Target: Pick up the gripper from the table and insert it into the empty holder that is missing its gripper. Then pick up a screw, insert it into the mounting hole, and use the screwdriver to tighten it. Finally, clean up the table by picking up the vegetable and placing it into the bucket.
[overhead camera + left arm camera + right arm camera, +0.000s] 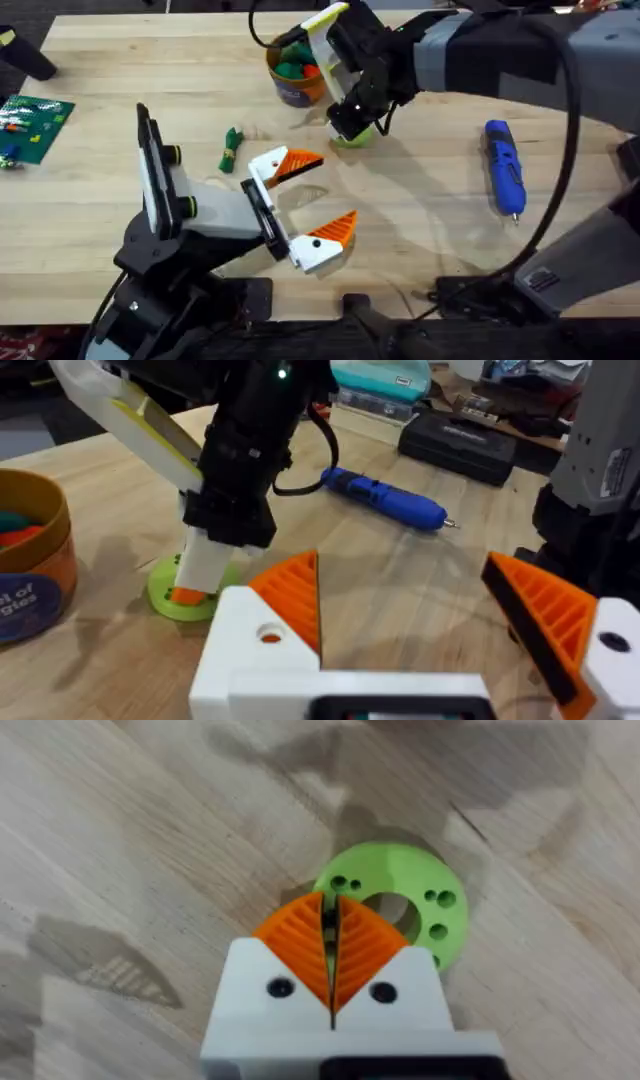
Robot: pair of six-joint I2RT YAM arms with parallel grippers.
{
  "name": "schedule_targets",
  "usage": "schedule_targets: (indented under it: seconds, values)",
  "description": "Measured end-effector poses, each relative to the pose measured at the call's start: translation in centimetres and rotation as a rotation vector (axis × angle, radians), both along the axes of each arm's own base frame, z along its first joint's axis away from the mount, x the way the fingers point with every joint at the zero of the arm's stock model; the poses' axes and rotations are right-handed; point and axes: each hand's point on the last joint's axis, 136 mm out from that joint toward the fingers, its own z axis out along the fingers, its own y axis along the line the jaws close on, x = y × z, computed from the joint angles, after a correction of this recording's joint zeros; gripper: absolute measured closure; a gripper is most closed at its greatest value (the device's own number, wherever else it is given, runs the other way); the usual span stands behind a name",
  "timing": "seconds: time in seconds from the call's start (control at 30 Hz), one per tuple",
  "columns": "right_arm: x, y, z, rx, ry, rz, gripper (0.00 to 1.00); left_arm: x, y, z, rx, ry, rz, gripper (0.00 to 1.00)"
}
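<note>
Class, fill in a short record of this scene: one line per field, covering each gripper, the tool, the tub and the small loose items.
left gripper: jaws wide open, above the light wooden table
right gripper: jaws shut, over the lime-green flat ring
slim bright-blue screwdriver: lying flat on the table
orange-rimmed round bucket: holds green and orange pieces
small green vegetable toy: lying on the table

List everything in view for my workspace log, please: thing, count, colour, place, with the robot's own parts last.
bucket: one, orange-brown with dark blue band, far centre of table, green and orange pieces inside.
green disc: one, lime green with holes, on the table beneath the right tool.
screwdriver: one, bright blue, right side of table.
vegetable: one, green, left of centre.
green baseplate: one, far left edge.
table: one, light wood.
left tool: white, orange pads, open, above the table's centre.
right tool: white, orange pads, shut over the disc.
</note>
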Motion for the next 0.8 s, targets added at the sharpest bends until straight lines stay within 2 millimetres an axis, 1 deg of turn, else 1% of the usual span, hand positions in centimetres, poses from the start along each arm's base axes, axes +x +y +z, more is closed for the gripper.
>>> schedule_targets:
  seconds: [0.23,0.37,0.43,0.5,0.67,0.8]
  values:
    - [-0.1,0.0,0.1,-0.002,0.003,0.000,0.995,0.0,0.0,0.0,0.000,0.000,0.000,0.016]
    - [-0.9,-0.5,0.4,-0.017,0.031,0.002,0.995,0.0,0.0,0.0,0.000,0.000,0.000,0.016]
    - [-1.3,-0.7,1.0,-0.020,0.035,0.002,0.995,0.0,0.0,0.0,0.000,0.000,0.000,0.016]
    - [-1.3,-0.8,2.2,-0.015,0.029,0.002,0.995,0.0,0.0,0.0,0.000,0.000,0.000,0.016]
    - [-0.8,-0.4,5.0,0.011,-0.007,0.003,0.996,0.0,0.0,0.0,0.000,0.000,0.000,0.016]
    - [-0.7,-0.3,6.0,0.016,-0.010,0.004,0.996,0.0,0.0,0.0,0.000,0.000,0.000,0.016]
